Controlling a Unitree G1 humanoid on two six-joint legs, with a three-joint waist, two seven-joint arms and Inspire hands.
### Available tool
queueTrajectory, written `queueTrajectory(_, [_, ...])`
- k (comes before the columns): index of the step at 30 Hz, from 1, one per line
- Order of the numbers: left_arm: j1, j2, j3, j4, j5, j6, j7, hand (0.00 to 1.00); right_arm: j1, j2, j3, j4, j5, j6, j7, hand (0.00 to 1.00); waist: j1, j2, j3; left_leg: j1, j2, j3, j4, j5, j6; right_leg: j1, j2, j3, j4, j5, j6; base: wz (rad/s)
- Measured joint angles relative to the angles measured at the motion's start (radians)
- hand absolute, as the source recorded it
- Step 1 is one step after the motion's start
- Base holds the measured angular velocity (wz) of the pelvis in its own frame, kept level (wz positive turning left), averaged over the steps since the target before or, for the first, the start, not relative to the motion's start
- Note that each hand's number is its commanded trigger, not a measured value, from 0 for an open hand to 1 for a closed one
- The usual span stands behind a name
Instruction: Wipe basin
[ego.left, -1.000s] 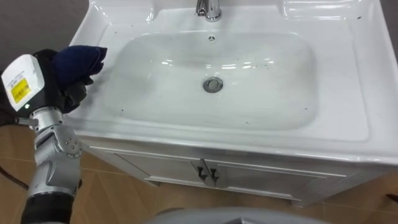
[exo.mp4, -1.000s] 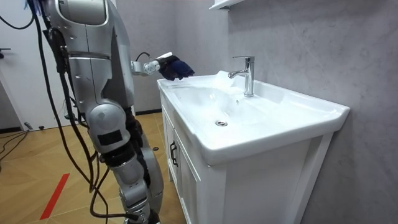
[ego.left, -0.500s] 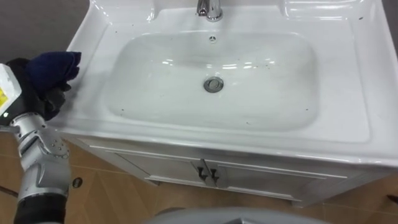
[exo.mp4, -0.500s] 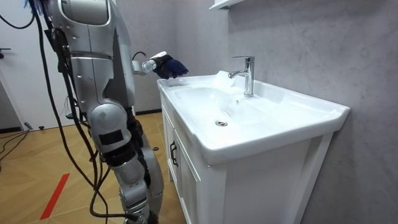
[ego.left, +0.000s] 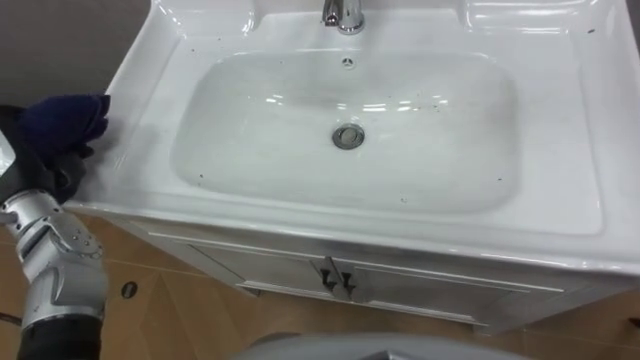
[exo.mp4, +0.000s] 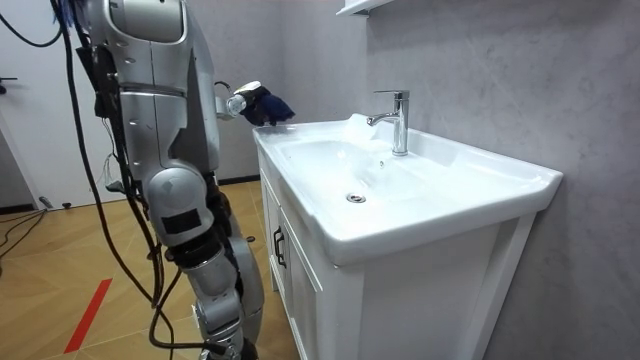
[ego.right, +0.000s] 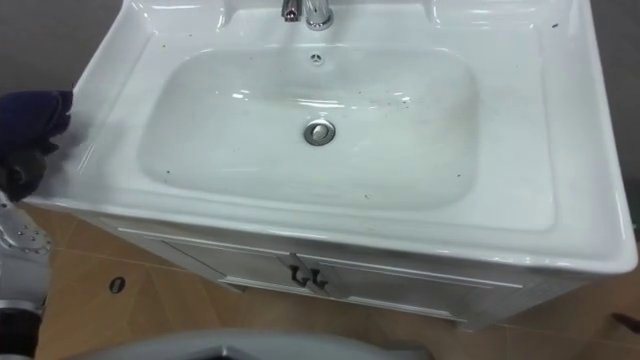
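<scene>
Left eye view: the left hand (ego.left: 42, 172) has its fingers curled round a bunched dark blue cloth (ego.left: 66, 119), held at the outer left edge of the white basin (ego.left: 150, 185) — contact with the rim cannot be confirmed. The basin's bowl carries scattered dark specks, with the drain (ego.left: 347, 137) at its centre and the chrome tap (ego.left: 345, 12) on its rear rim. Room view — the robot stands upright before the basin, cloth raised level with the rim's left edge.
</scene>
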Motion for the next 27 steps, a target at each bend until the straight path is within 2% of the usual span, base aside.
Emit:
queueTrajectory(10, [0.0, 0.0, 0.0, -0.004, -0.001, -0.001, 0.0, 0.0, 0.0, 0.001, 0.001, -0.016, 0.001, -0.001, 0.0, 0.0, -0.005, -0.002, 0.001, -0.003, -0.003, -0.003, 0.0, 0.0, 0.0, 0.002, -0.003, -0.009, -0.002, 0.0, 0.001, 0.01])
queueTrajectory(15, [0.0, 0.0, -0.001, -0.037, -0.004, -0.003, -0.001, 0.0, -0.001, 0.001, 0.001, -0.016, -0.001, -0.002, 0.0, 0.0, -0.009, -0.006, 0.0043, -0.003, -0.004, -0.003, 0.0, 0.0, 0.0, 0.001, -0.004, -0.009, -0.002, 0.0, 0.001, 0.01])
queueTrajectory(27, [-0.001, 0.0, -0.001, -0.063, -0.012, -0.009, -0.003, 0.0, -0.001, 0.001, 0.001, -0.014, -0.001, -0.009, 0.0, 0.0, -0.014, -0.006, 0.0046, -0.003, -0.005, -0.003, 0.0, 0.0, 0.0, 0.001, -0.004, -0.01, -0.002, 0.001, 0.002, 0.0])
